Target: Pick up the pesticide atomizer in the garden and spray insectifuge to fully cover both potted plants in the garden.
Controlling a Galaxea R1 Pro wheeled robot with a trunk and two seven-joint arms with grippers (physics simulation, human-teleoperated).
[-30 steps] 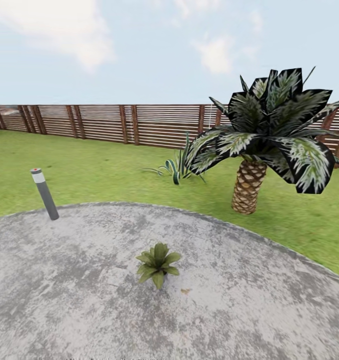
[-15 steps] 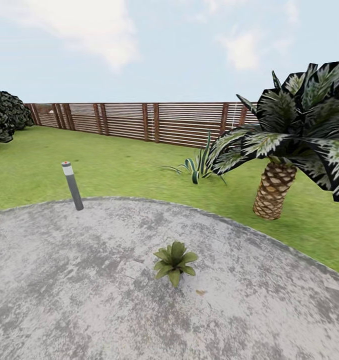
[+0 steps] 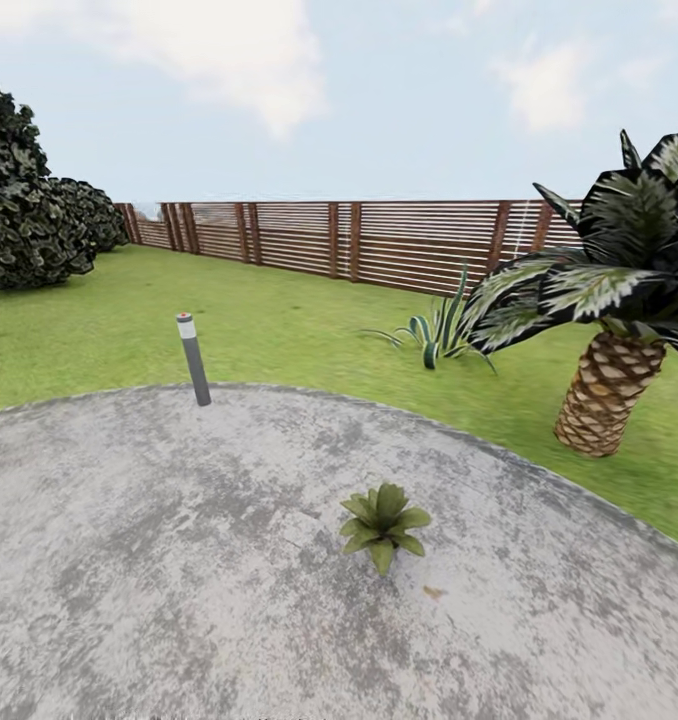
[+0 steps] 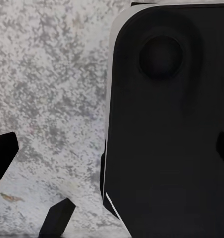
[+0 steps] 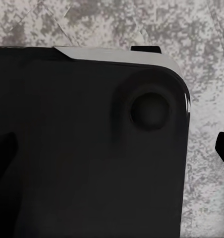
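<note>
1. One potted plant sits on the grey stone patio, well apart from the lamp post.
2. Left gripper and right gripper: dark fingertips at the edges, probably spread; I cannot tell for sure.
3. Lawn, palm, bushes, slat fence.

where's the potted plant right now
In the head view, one potted plant sits on the stone patio, slightly right of centre, nearer than the grey lamp post at the patio's far edge and left of the palm.
</note>
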